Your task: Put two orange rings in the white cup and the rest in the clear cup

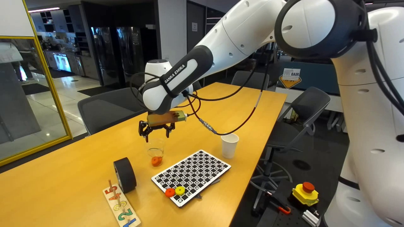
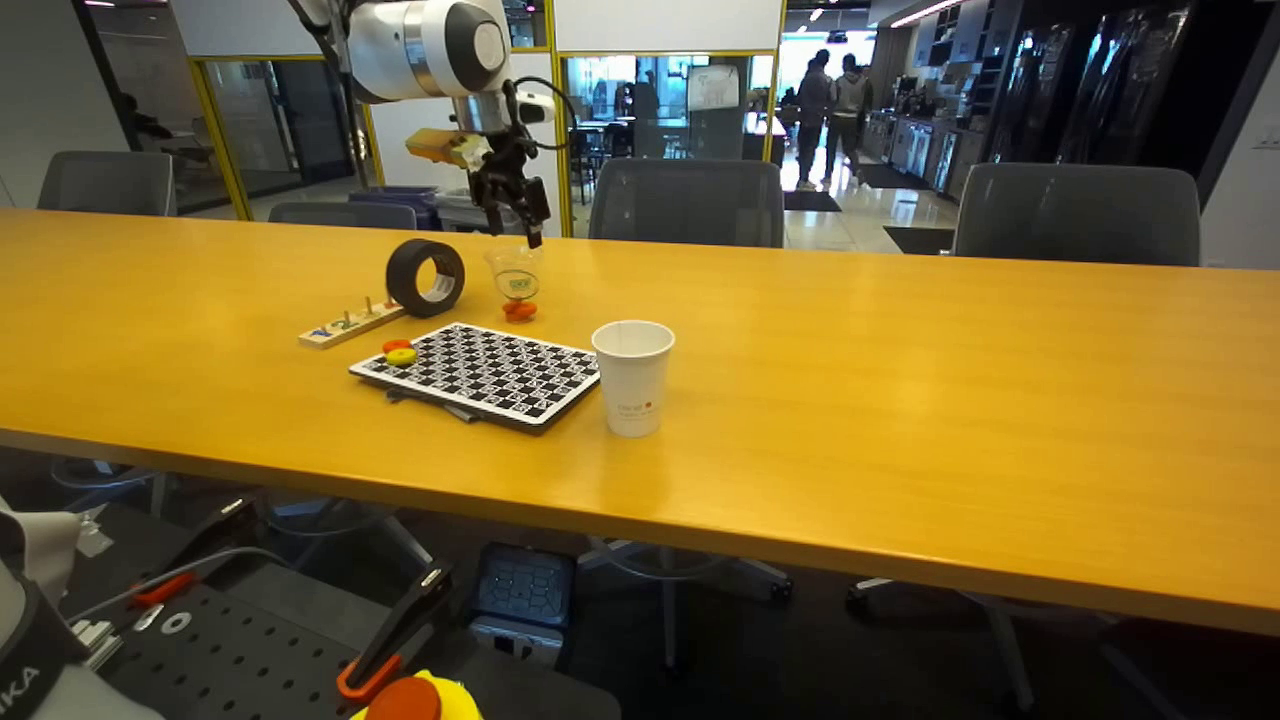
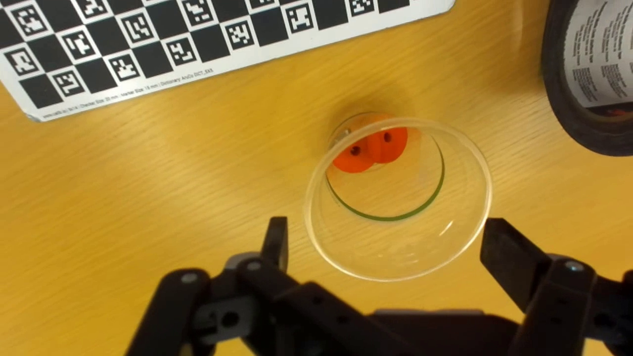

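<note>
In an exterior view, a white cup (image 2: 632, 388) stands on the near side of the table (image 2: 950, 400). To its left, an orange ring (image 2: 396, 345) and a yellow ring (image 2: 401, 357) lie on a checkered board (image 2: 500, 372). Farther back, two orange rings (image 2: 519, 312) show inside a clear cup (image 2: 516, 274), right of a tape roll (image 2: 406, 280); the hand (image 2: 515, 237) hangs above that cup, fingers apart.

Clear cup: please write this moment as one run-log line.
fingers: open, above clear cup; clear cup: upright, two orange rings visible inside; white cup: upright, inner bottom hidden
</note>
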`<state>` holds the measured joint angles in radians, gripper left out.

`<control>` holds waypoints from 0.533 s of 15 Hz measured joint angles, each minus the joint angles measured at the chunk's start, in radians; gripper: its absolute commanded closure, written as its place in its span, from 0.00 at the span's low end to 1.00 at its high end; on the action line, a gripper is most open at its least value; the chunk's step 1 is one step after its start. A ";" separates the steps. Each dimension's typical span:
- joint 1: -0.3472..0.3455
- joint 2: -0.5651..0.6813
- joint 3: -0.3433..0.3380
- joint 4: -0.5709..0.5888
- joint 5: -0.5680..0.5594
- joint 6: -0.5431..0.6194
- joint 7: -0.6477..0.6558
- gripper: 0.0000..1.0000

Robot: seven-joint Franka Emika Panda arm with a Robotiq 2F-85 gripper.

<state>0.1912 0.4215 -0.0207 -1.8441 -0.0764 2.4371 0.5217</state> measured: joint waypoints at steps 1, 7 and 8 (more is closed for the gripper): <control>0.003 -0.017 0.000 -0.022 -0.003 0.001 0.000 0.00; 0.024 -0.175 0.024 -0.255 -0.035 0.009 -0.047 0.00; 0.023 -0.203 0.037 -0.300 -0.035 0.011 -0.085 0.00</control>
<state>0.2145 0.2188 0.0162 -2.1436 -0.1113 2.4486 0.4366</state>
